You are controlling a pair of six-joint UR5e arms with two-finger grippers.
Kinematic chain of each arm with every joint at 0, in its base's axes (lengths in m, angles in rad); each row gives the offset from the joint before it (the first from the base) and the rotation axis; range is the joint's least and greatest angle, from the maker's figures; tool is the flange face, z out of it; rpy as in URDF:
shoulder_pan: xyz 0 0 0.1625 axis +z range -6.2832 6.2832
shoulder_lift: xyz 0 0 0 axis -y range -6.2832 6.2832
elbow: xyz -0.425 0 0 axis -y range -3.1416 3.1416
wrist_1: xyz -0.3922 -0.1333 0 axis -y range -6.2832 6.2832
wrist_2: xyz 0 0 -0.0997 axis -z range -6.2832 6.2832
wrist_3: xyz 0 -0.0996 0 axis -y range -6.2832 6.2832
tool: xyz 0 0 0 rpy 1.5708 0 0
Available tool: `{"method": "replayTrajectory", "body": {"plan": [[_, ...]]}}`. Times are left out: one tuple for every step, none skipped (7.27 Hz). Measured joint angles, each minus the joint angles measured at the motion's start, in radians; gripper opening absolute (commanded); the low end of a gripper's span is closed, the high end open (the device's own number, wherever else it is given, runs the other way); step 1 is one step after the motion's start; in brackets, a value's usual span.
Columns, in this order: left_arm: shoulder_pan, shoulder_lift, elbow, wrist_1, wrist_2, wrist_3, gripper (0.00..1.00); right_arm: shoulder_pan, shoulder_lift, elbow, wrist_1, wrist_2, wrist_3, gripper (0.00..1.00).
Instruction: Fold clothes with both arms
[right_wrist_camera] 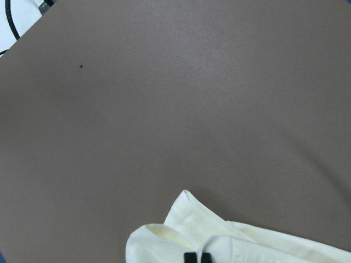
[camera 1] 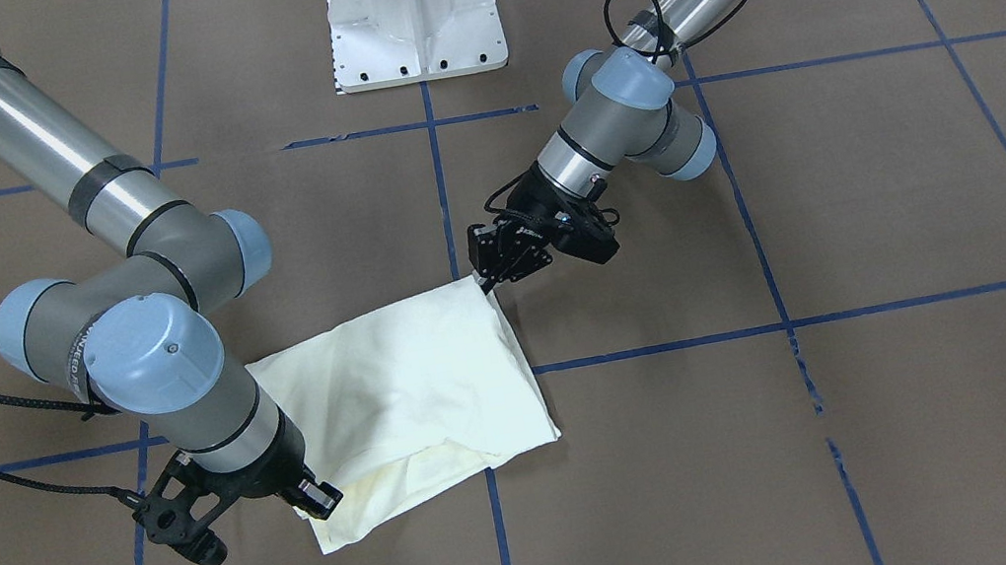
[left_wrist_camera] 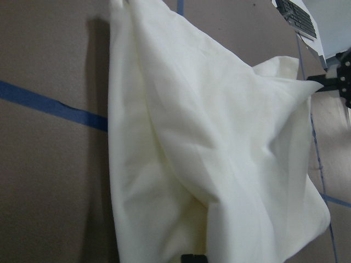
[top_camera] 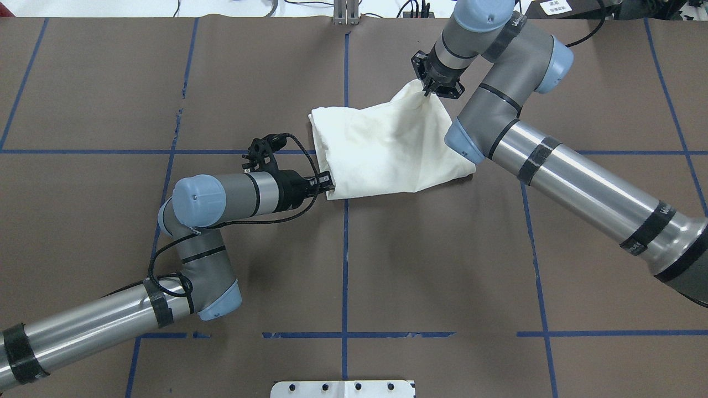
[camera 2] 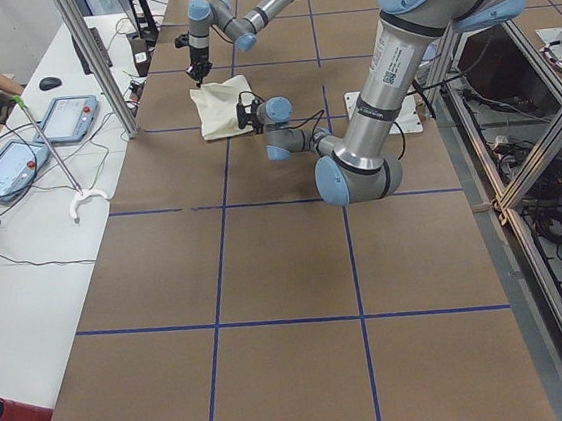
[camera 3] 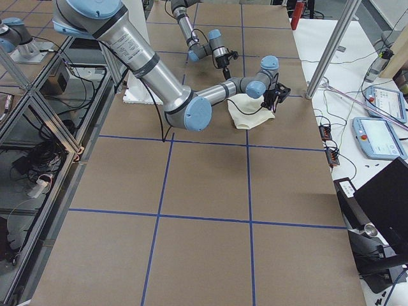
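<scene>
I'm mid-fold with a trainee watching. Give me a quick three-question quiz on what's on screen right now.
1. True or false: the cat print shows on the T-shirt.
2. The left gripper is: A) open, clear of the shirt; B) shut on a shirt corner; C) out of every view.
3. Fill in: the right gripper holds a shirt corner ____ from the robot's base than the left's.
Key: 1 false; 2 B; 3 farther.

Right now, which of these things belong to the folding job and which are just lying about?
In the job:
shirt
left gripper, pinching one shirt corner
right gripper, pinching another

Lying about:
tablet
computer mouse
red tube
</scene>
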Motion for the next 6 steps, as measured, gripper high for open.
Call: {"method": "replayTrajectory", "body": {"plan": [[0.002,-0.007,0.029,-0.056,-0.036,0.001,0.00,-0.001,0.001,-0.003,0.000,-0.001,0.000,0.00],[0.004,-0.019,0.070,-0.116,-0.065,0.002,0.00,-0.002,0.001,-0.004,0.000,-0.001,0.001,0.00],[0.008,-0.026,0.096,-0.163,-0.091,0.002,0.00,-0.002,0.001,-0.005,0.000,-0.001,0.002,0.00],[0.015,-0.027,0.104,-0.198,-0.106,0.001,0.00,-0.003,0.001,-0.008,0.000,-0.002,0.002,0.00],[0.022,-0.024,0.105,-0.230,-0.112,0.000,0.00,-0.003,0.004,-0.015,0.000,-0.002,0.003,0.00],[0.032,-0.021,0.103,-0.257,-0.113,-0.001,0.00,-0.003,0.013,-0.027,0.000,-0.003,0.003,0.00]]}}
